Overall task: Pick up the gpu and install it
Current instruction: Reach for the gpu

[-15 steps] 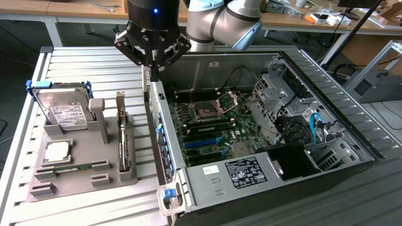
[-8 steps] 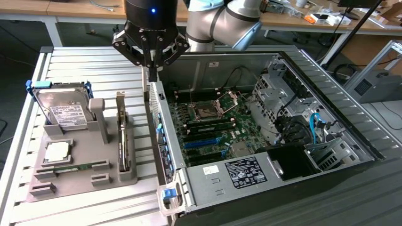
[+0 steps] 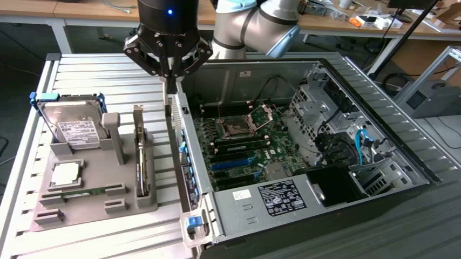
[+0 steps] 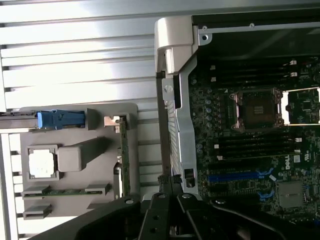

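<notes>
The gpu (image 3: 141,156) is a thin brownish-green card. It stands on edge in a slot of the grey holder (image 3: 97,208), at the exterior view's left of the open computer case (image 3: 403,156). In the wrist view the gpu (image 4: 124,160) shows edge-on with its silver bracket end. My gripper (image 3: 171,80) hangs shut and empty above the case's left wall. It is higher than the card and slightly toward the exterior view's right of it. In the wrist view the gripper (image 4: 169,186) points down at the gap between the holder (image 4: 95,145) and the case wall.
The holder also carries a silver hard drive (image 3: 72,127) with blue handles, a CPU chip (image 3: 65,172) and a RAM stick (image 3: 79,192). Inside the case lie the motherboard (image 3: 245,140), its blue slots (image 4: 235,176), the CPU socket (image 4: 257,107) and a power supply (image 3: 277,197). Everything rests on a ribbed metal table (image 3: 94,70).
</notes>
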Tool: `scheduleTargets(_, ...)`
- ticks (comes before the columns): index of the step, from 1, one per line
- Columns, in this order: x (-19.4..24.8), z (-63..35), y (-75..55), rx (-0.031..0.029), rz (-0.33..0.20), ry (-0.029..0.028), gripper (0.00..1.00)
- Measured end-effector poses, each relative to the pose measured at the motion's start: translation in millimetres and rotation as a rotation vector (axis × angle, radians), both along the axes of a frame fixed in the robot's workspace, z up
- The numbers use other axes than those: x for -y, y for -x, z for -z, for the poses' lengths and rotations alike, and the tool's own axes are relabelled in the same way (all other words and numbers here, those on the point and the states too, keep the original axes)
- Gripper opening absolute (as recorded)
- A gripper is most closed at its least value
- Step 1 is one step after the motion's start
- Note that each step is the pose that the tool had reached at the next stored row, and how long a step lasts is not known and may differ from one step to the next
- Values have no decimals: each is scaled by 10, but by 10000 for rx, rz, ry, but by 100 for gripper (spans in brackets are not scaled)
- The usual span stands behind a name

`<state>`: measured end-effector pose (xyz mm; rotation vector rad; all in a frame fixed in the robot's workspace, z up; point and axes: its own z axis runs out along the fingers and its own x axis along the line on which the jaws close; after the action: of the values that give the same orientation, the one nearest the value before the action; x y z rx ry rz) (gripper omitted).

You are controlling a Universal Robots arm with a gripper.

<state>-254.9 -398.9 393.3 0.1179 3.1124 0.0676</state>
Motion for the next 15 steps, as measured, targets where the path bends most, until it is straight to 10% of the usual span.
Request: scheduleTargets(15,1,0,131,1,0,-1,10)
